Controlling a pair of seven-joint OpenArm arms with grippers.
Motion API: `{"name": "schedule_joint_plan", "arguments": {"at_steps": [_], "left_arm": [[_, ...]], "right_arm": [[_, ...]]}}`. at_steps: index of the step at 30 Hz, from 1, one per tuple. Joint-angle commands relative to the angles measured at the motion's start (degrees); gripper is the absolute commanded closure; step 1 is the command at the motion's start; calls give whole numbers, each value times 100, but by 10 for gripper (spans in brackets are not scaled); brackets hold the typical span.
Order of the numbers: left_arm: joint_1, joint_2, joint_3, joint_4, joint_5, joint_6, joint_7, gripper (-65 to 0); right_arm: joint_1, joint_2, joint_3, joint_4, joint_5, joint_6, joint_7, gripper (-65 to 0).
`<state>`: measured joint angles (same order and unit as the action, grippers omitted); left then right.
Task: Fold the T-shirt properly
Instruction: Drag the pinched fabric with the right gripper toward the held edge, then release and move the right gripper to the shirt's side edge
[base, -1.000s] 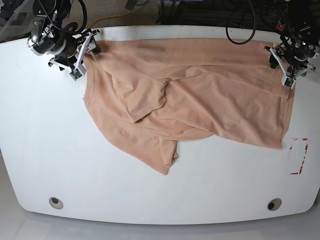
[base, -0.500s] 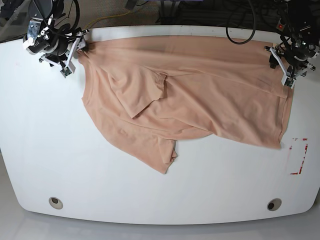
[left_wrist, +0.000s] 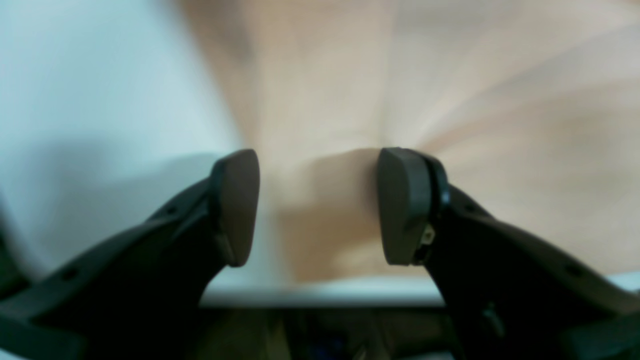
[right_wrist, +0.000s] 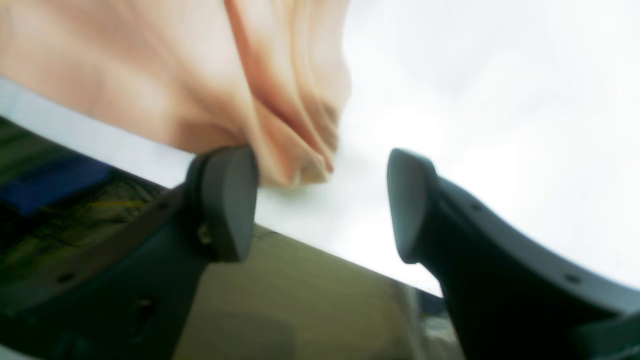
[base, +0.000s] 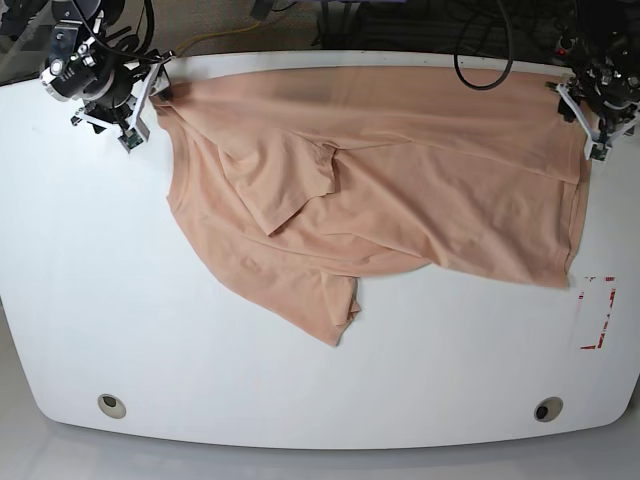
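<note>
The peach T-shirt (base: 400, 190) lies rumpled across the far half of the white table (base: 120, 300), one sleeve folded over its middle and a flap hanging toward the front. My left gripper (base: 586, 125) is at the shirt's far right corner. In the left wrist view it (left_wrist: 320, 200) is open, with flat shirt fabric (left_wrist: 450, 100) under and between the fingers. My right gripper (base: 147, 105) is at the shirt's far left corner. In the right wrist view it (right_wrist: 322, 200) is open, and a bunched shirt corner (right_wrist: 295, 160) touches one finger (right_wrist: 225, 200).
The table's far edge runs just behind both grippers, with cables and dark floor beyond. A red-marked rectangle (base: 597, 312) lies at the right edge. Two round holes (base: 112, 405) (base: 547, 408) sit near the front edge.
Both arms have moved toward the far edge and outward. The shirt's top edge has been drawn back and straighter along the table's far side.
</note>
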<state>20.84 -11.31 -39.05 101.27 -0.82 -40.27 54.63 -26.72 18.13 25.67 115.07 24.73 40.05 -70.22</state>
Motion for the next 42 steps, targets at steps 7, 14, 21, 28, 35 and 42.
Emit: {"name": "schedule_joint_plan", "arguments": {"at_steps": [7,14,21,28,35,42], "left_arm": [[-383,-16,-390,646,-63,27,660,-349],[-357,-43,-390,110,-37,27,660,-346],[-357,-60,-416,-576,-37,27,642,-346],[-163,-51,-416,-567,-46,27,642,-346],[-154,10,-601,92,-63,27,642,-346],[-181,81,-653,778,-705,27,669,-347]], "right_arm": [[188,81,13,93,1101,-5,11,-373],[874,-173,13,-118,898,-5,-69,-373],[2246,-270,4,-1208,230,-5,-69,-376],[3793,-288,-4,-2904,-350,-5,72,-376],[5032,-305,-4,-4733,-957,-5,942,-376],[5709,-314,-4,-6227,-1247,-5,1734,-374]]}}
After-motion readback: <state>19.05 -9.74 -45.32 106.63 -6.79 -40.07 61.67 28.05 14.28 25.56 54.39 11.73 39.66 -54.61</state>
